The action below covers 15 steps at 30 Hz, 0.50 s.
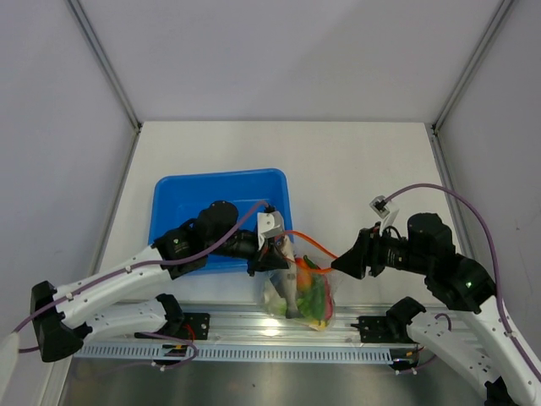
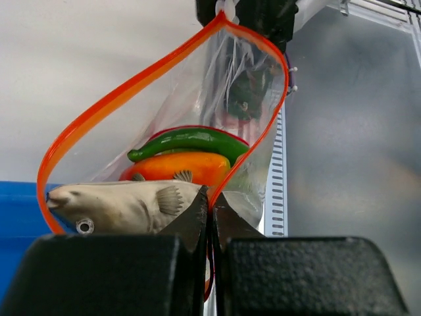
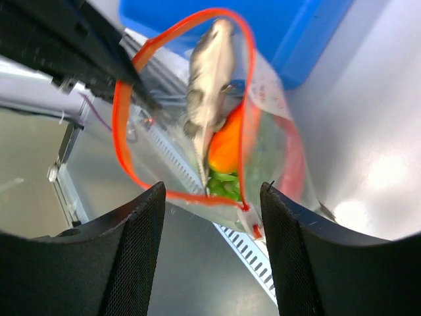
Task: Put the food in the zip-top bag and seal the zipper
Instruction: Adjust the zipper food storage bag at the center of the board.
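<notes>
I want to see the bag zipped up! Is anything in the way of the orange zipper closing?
Yes, probably. The grey fish sits in the open mouth with its head at the zipper loop, between the two sides. The left pincer pinches the zipper; nothing visible stands between the open right pincer and it.

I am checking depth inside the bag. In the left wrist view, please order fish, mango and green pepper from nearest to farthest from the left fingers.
1. Fish: just left of the left fingers, almost touching.
2. Mango: behind the fish, deeper.
3. Green pepper: lying on the mango, slightly farther.
</notes>
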### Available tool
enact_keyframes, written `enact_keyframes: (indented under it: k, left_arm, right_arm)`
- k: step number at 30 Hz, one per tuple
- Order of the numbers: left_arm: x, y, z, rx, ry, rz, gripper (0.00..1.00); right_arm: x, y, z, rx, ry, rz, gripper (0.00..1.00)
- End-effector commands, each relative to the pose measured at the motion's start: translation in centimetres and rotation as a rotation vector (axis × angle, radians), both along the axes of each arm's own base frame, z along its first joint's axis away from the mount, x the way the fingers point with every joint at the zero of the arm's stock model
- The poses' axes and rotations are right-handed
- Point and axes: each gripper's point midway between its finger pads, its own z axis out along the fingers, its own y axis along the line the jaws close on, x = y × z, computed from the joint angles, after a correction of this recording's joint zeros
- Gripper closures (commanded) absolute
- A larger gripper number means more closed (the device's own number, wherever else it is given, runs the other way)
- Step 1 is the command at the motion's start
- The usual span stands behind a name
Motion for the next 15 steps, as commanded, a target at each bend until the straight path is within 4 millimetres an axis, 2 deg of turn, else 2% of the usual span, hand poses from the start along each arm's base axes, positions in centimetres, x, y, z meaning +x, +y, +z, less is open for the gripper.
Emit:
enact_keyframes:
  k: [1, 4, 8, 15]
  left_arm:
    - [-0.7, -0.1, 2.6, -0.053, -0.052, -0.032, 0.99]
    - [-1.0, 0.0, 2.2, -0.053, -0.040, -0.038, 0.99]
    - [-0.5, 0.3, 2.0, -0.031, -0.037, 0.001, 0.99]
    - [-0.5, 0.6, 1.7, -0.024, -0.030, 0.018, 0.99]
  right_arm:
    - [1.3, -0.4, 0.8, -0.026, 0.033, -0.098, 0.38]
    - [0.9, -0.4, 0.3, -0.047, 0.017, -0.052, 0.39]
    - [0.1, -0.5, 1.2, 0.012, -0.050, -0.024, 0.37]
    - [-0.7, -0.4, -0.7, 0.023, -0.006, -0.012, 0.35]
